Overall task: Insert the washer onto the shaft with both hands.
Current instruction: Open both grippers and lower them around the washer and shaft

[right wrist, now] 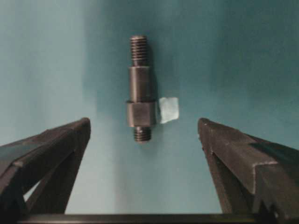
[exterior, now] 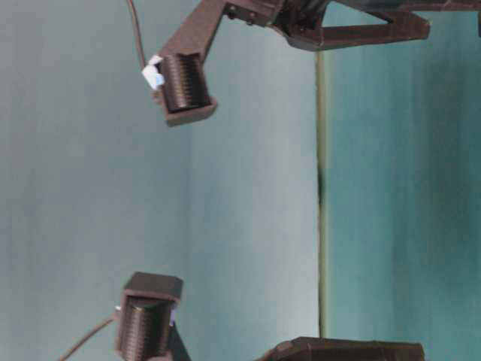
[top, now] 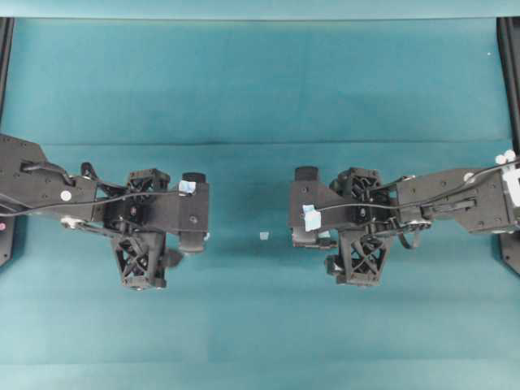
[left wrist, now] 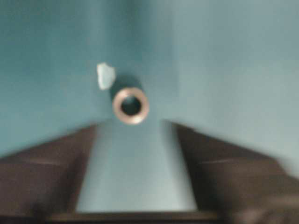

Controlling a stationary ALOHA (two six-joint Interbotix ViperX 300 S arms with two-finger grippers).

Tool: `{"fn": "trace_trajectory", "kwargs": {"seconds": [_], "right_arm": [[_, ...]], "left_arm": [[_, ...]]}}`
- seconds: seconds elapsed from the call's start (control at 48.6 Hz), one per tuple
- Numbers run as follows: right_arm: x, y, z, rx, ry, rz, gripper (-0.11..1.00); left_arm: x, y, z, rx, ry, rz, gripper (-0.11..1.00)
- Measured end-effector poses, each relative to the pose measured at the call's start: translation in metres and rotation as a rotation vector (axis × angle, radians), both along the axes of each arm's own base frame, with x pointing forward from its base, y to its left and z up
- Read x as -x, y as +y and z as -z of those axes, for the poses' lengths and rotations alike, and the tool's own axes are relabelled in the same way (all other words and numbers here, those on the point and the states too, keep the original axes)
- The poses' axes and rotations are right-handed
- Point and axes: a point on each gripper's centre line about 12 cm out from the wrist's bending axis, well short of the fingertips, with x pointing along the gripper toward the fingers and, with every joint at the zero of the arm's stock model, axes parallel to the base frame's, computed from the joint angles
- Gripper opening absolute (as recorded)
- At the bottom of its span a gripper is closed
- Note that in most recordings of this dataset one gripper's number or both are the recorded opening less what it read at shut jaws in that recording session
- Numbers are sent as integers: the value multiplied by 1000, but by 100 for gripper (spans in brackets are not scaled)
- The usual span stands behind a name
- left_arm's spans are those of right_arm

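Washer [left wrist: 131, 105]: flat on the cloth beyond the left gripper [left wrist: 135, 140], jaws spread, empty; tape scrap [left wrist: 105, 75] just beside.
Shaft [right wrist: 140, 88]: lying beyond the right gripper [right wrist: 145, 128], jaws spread, empty.
Risk: the ring is low and may skid from closing fingers; the rod may roll.

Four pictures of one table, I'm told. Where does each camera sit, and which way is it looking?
Overhead: looks straight down on the table, both arms, left gripper, right gripper.
Table-level: low, sideways; parts of both grippers.
Left wrist: on the arm, looking past open fingers at the washer.
Right wrist: likewise, fingers flanking the shaft.
Shared: both wrist views show a tape scrap.
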Motion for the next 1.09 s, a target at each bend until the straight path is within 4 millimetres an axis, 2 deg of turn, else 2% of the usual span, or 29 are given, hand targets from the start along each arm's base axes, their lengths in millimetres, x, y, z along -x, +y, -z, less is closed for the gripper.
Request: {"fn": "trace_trajectory", "kwargs": {"seconds": [0.103,0.453,1.091], "right_arm": [[-1,-1,2,10,1,-6,80],[-6,-1,10,10,3,-8,80],[-11,0,22,9,3,-11,80]], "left_arm": [[1,0,7,1,3,-1,80],[-4,0,31,-1,31,1,80],[-14,3,48,1,6,-10,80]]}}
